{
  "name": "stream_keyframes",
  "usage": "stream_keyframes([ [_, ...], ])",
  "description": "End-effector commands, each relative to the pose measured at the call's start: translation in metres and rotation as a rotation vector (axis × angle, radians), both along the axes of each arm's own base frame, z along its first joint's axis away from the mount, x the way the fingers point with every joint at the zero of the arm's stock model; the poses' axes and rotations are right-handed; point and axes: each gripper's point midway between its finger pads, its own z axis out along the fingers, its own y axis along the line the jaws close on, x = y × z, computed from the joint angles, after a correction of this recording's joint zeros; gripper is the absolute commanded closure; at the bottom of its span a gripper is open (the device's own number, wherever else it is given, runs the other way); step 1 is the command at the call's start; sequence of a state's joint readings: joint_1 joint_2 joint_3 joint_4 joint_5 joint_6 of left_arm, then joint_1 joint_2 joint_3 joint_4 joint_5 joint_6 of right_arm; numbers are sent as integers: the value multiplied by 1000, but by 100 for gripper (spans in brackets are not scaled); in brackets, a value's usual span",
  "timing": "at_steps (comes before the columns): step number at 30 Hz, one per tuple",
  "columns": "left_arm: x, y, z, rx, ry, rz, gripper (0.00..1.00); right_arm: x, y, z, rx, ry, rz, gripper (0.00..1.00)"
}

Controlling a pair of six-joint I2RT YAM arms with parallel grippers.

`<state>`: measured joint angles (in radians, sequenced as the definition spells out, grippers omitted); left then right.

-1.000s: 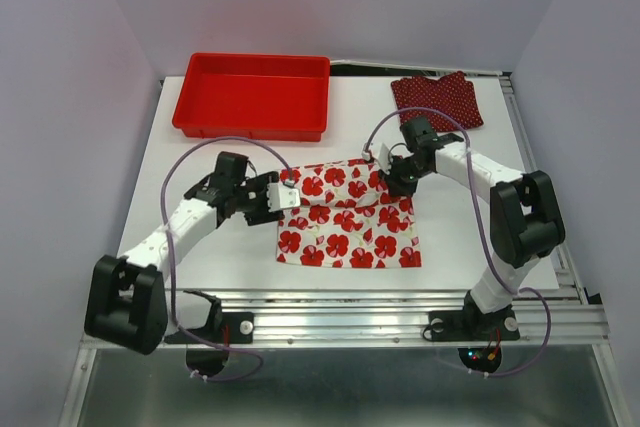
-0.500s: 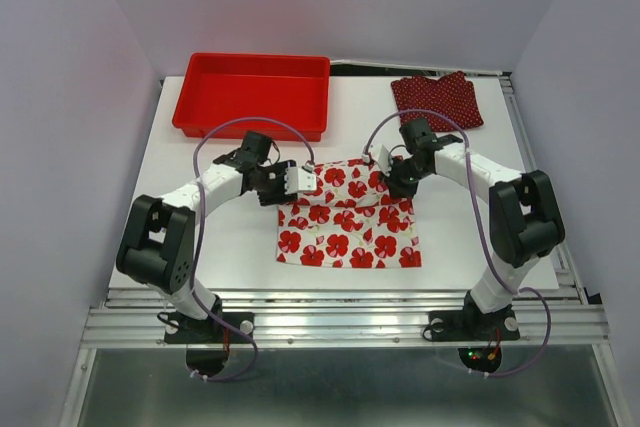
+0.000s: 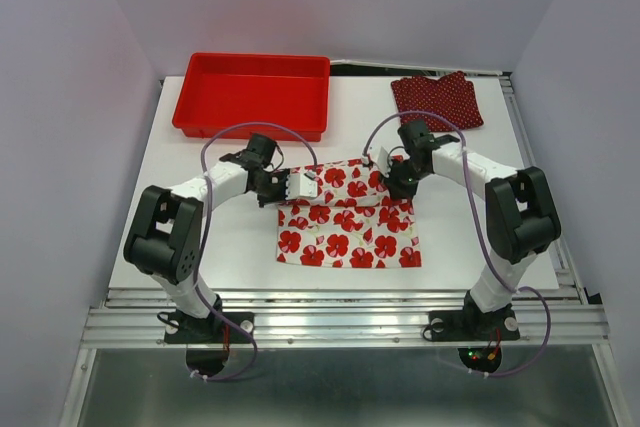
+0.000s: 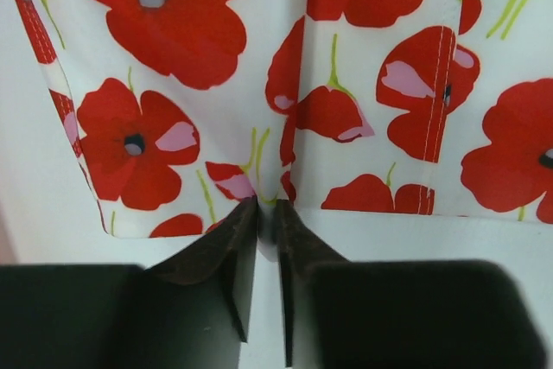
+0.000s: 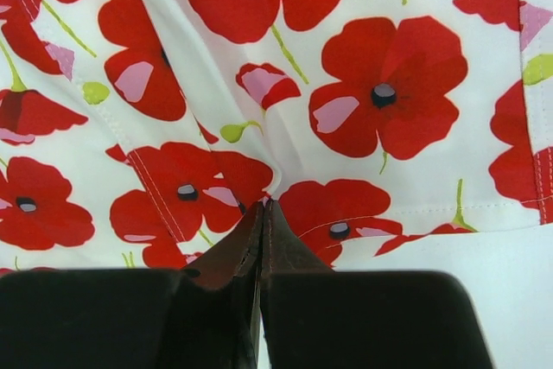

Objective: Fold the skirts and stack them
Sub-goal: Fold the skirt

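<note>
Across the table (image 3: 200, 237) from above, the white flowered skirt (image 3: 350, 232) lies centred. The left gripper (image 3: 305, 184) and right gripper (image 3: 386, 165) pinch its opposite side edges partway down, likely so the cloth travels evenly into a fold. The dotted red skirt (image 3: 437, 100) lies at the far right corner (the red tray (image 3: 250, 130) sits far left). In the left wrist view, the fingers (image 4: 220, 257) are nipped onto the hem. In the right wrist view, the jaws are clamped tight on a pleat of the same cloth.
</note>
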<state>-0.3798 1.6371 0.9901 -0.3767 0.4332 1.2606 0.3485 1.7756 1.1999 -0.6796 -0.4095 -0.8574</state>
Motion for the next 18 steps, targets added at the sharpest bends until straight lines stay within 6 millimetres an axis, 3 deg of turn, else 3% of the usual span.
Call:
stream_keyframes([
  [1,9,-4,11,-3,-27,-4,80,19,7,16,11,-73,9,99],
  [6,25,-9,29,-36,-56,56,100,45,2,34,7,-141,-23,99],
  [12,55,-16,73,-98,-111,164,100,88,-9,84,4,-294,-54,99],
  [16,66,-21,110,-155,-150,218,100,93,-14,110,-4,-338,-45,99],
  [18,61,-22,116,-162,-129,222,100,84,-17,121,-9,-340,-34,99],
])
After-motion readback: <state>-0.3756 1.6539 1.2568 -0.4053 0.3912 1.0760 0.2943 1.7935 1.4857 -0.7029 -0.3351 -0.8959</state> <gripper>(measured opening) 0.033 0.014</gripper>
